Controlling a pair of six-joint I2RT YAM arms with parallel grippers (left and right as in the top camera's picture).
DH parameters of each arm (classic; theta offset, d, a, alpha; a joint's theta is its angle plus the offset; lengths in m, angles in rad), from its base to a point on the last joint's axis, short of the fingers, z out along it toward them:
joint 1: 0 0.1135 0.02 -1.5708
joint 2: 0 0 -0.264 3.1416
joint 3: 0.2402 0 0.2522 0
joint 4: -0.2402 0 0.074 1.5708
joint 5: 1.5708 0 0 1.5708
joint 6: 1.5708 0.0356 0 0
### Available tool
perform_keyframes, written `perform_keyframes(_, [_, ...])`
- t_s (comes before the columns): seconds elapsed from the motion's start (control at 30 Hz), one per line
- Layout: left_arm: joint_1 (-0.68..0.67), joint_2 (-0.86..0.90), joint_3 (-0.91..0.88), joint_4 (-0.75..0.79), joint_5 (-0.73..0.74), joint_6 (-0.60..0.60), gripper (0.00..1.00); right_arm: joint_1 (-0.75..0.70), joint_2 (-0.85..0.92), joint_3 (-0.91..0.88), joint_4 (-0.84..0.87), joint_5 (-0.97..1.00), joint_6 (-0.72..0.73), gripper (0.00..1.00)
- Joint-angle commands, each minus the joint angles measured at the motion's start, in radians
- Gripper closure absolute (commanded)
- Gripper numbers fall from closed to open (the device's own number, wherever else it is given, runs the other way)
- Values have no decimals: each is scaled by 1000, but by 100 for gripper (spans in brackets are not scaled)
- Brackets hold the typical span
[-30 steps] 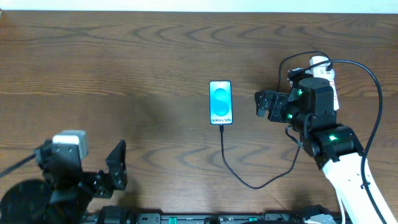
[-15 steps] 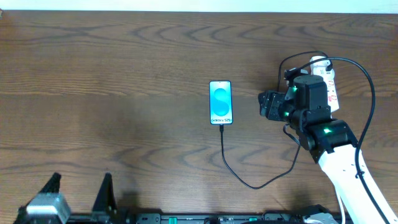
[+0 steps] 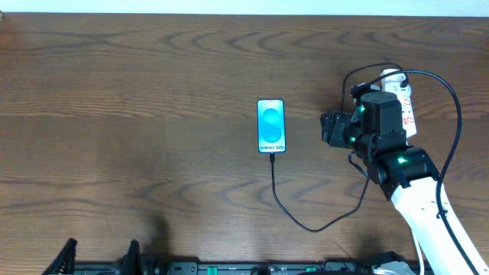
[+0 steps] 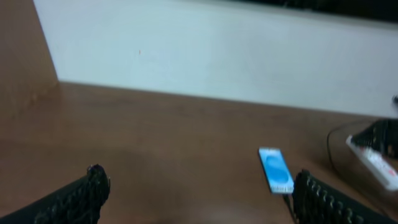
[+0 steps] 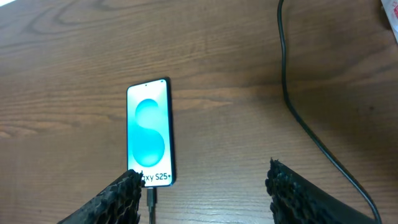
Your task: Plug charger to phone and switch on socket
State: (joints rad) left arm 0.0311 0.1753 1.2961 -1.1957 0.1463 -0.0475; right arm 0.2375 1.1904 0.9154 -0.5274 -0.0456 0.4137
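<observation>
The phone lies flat mid-table, screen lit blue. The charger's small black plug sits in the phone's bottom edge, and its thin black cable loops down and right toward the right arm. The white socket strip lies at the right, partly hidden behind that arm. My right gripper is open and empty, right of the phone, with its fingers apart above the table. My left gripper is open and empty, far back at the near-left edge. It sees the phone and the strip.
A black cable runs across the wood to the right of the phone. A pale wall borders the table's far edge. Black hardware lines the near edge.
The left arm has pulled back to the near edge, now almost out of the overhead view. The right gripper has partly closed. Phone and cable have not moved.
</observation>
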Motion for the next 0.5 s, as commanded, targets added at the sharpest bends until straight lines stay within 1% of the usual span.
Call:
perform_keyframes(0.0, [5, -35, -6, -92, -13, 10, 4, -8, 7, 13, 5, 17, 2, 36])
perform_keyframes(0.17, [5, -73, -6, -278, -13, 10, 4, -8, 7, 13, 7, 17, 2, 34])
perform_keyframes(0.23, [5, -104, -6, -349, -13, 10, 4, -8, 7, 13, 8, 17, 18, 34])
perform_keyframes(0.27, [6, -146, -6, -378, -12, 10, 4, -8, 7, 13, 8, 17, 33, 32])
perform_keyframes(0.3, [12, -172, -5, -370, -13, 10, 4, -8, 7, 13, 8, 17, 39, 32])
perform_keyframes(0.47, [32, -172, 17, -374, -13, 10, 4, -8, 7, 13, 8, 17, 39, 32])
